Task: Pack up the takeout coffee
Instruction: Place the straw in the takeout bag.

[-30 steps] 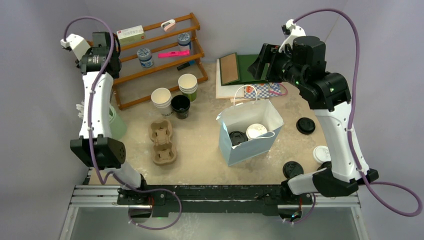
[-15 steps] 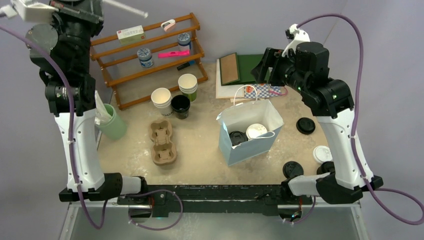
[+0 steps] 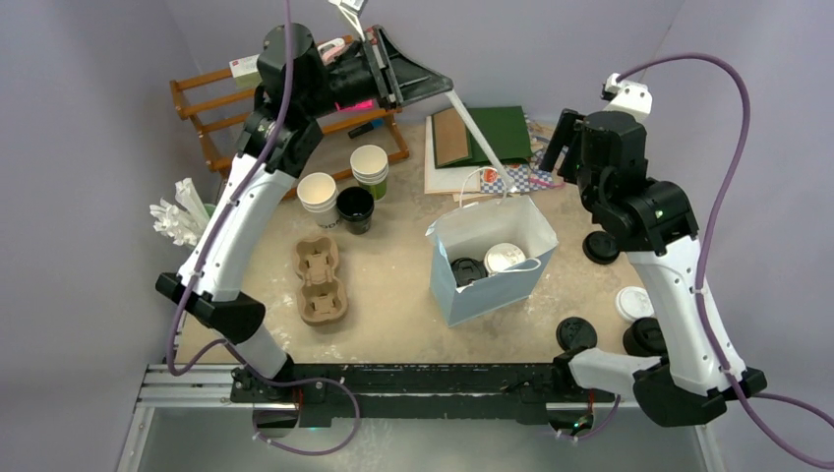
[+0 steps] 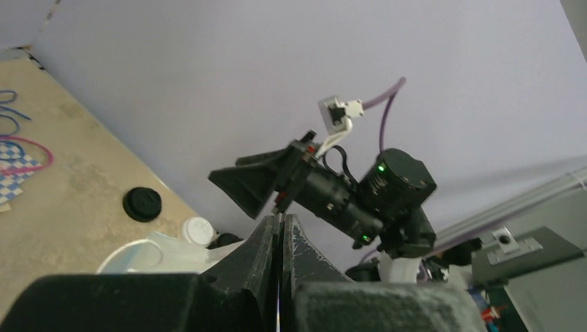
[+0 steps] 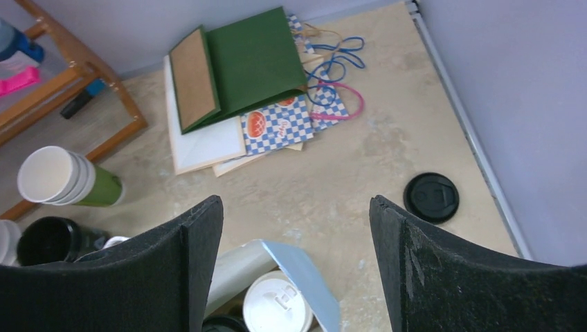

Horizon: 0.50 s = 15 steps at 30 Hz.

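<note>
Upright inside the open paper bag [image 3: 492, 290], long axes vertical, lids facing up: white-lidded cup [image 5: 277, 306] below and between the right fingers, black-lidded cup [image 3: 467, 269] close beside it, toward the finger on the view's left. Bag's pale wall partly across the white lid. Loose black lid [image 5: 431, 197] flat on the table outside the other finger; flat bags [image 5: 249, 66] well ahead of the fingertips; stacked cups [image 5: 64, 176] far out past the left-hand finger. Right gripper [image 5: 295, 207] spread wide, holding nothing, raised above the bag and tilted down. Left gripper [image 4: 280, 221] pinched together on a long thin white stick, high over the wooden rack [image 3: 206, 144], arm stretched up, fingertips aimed across at the right arm
</note>
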Each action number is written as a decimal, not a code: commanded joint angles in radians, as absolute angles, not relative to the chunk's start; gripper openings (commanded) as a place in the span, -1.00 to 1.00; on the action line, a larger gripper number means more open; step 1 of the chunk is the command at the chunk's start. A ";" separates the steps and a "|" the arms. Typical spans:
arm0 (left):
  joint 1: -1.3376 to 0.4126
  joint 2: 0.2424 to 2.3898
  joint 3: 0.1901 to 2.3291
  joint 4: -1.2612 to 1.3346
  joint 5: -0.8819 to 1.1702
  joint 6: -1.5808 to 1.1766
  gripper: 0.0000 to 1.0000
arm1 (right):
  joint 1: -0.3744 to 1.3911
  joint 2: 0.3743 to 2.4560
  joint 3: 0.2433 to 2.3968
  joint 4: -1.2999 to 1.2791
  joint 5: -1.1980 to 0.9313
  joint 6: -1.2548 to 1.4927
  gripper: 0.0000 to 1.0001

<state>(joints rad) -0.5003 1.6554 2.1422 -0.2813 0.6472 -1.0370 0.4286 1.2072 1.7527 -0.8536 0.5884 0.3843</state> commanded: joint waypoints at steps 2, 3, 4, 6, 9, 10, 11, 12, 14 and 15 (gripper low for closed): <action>-0.541 1.523 2.112 -0.278 0.796 -1.022 -1.00 | 0.425 1.156 1.685 -0.800 0.689 0.392 0.58; -0.551 1.513 2.083 -0.293 0.798 -1.009 -1.00 | 0.425 1.148 1.671 -0.797 0.689 0.394 0.58; -0.559 1.502 2.057 -0.320 0.790 -0.984 -1.00 | 0.425 1.139 1.658 -0.795 0.690 0.395 0.58; -0.585 1.478 1.977 -0.370 0.750 -0.914 -1.00 | 0.425 1.130 1.645 -0.793 0.689 0.398 0.58; -0.622 1.441 1.842 -0.316 0.684 -0.864 -1.00 | 0.425 1.117 1.633 -0.780 0.682 0.401 0.58; -0.639 1.430 1.798 -0.280 0.653 -0.856 -1.00 | 0.425 1.112 1.628 -0.774 0.682 0.402 0.58; -0.660 1.426 1.767 -0.261 0.611 -0.836 -1.00 | 0.425 1.109 1.624 -0.769 0.680 0.403 0.58; -0.683 1.427 1.755 -0.266 0.572 -0.799 -1.00 | 0.425 1.107 1.621 -0.763 0.678 0.404 0.58; -0.740 1.457 1.778 -0.316 0.483 -0.679 -1.00 | 0.425 1.104 1.621 -0.755 0.675 0.408 0.58; -0.766 1.475 1.795 -0.346 0.431 -0.621 -1.00 | 0.425 1.102 1.619 -0.751 0.674 0.411 0.58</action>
